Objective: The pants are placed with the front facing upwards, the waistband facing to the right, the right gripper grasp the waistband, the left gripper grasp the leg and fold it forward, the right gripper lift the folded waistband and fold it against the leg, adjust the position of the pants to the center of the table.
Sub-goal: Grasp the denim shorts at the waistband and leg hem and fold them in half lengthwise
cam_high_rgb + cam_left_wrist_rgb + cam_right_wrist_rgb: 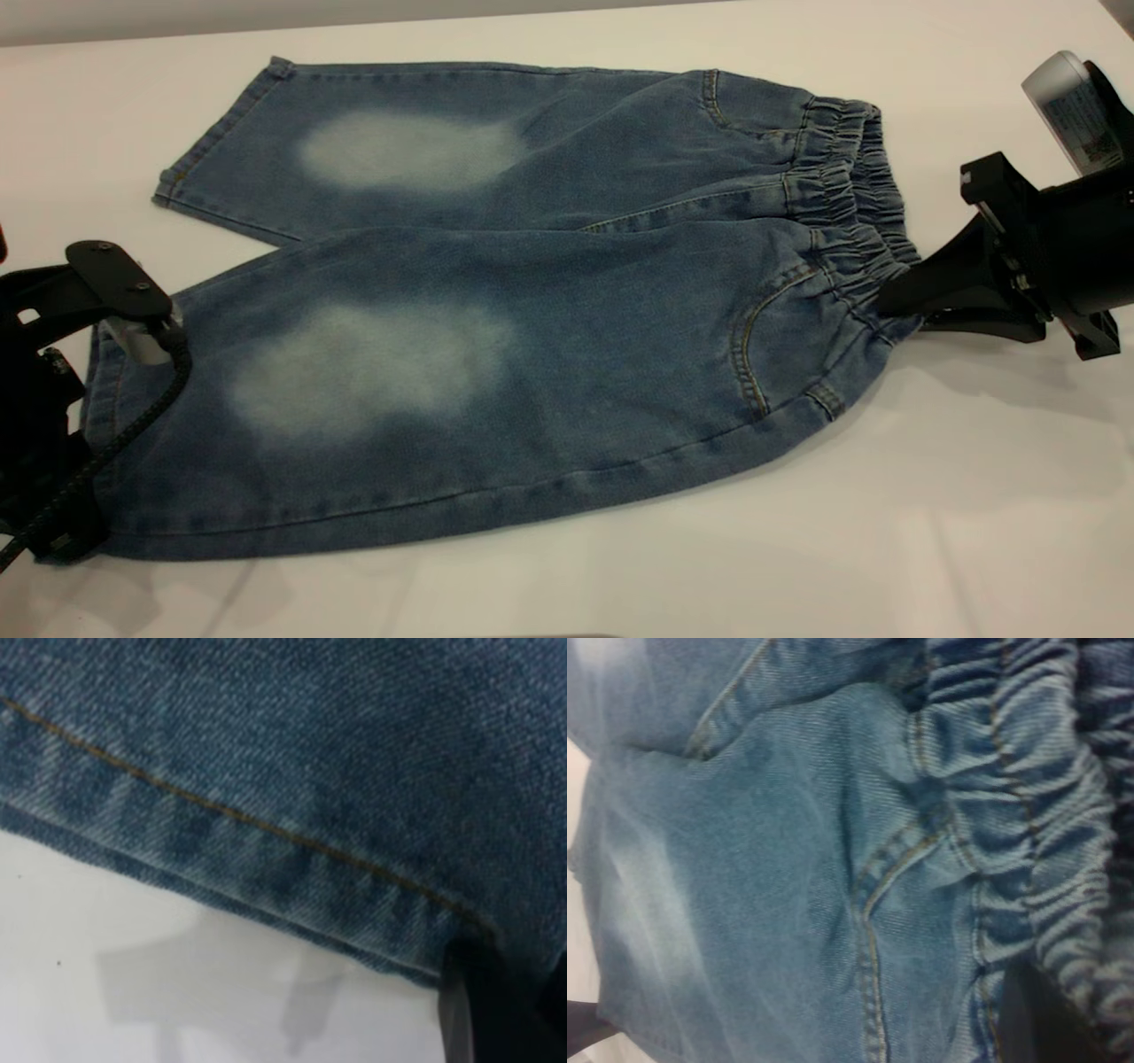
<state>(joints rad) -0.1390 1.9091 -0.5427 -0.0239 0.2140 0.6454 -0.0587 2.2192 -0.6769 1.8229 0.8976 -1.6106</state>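
The pants (pixel 532 354) lie flat on the table (pixel 886 532), front up, both bleached patches showing. The waistband (pixel 850 221) points right and the two legs point left. My right gripper (pixel 890 308) reaches in from the right and is shut on the near corner of the gathered waistband (pixel 1045 859), with one dark finger (pixel 1036 1019) lying on the elastic. My left gripper (pixel 84 425) sits at the stitched hem (pixel 266 859) of the near leg (pixel 354 372), overlapping its left edge. A dark part of it (pixel 487 1010) meets the hem edge.
The far leg (pixel 399 151) lies spread toward the back left, its hem near the table's rear. Bare white tabletop runs along the front and to the right of the waistband. A braided black cable (pixel 133 425) from the left arm hangs over the near leg.
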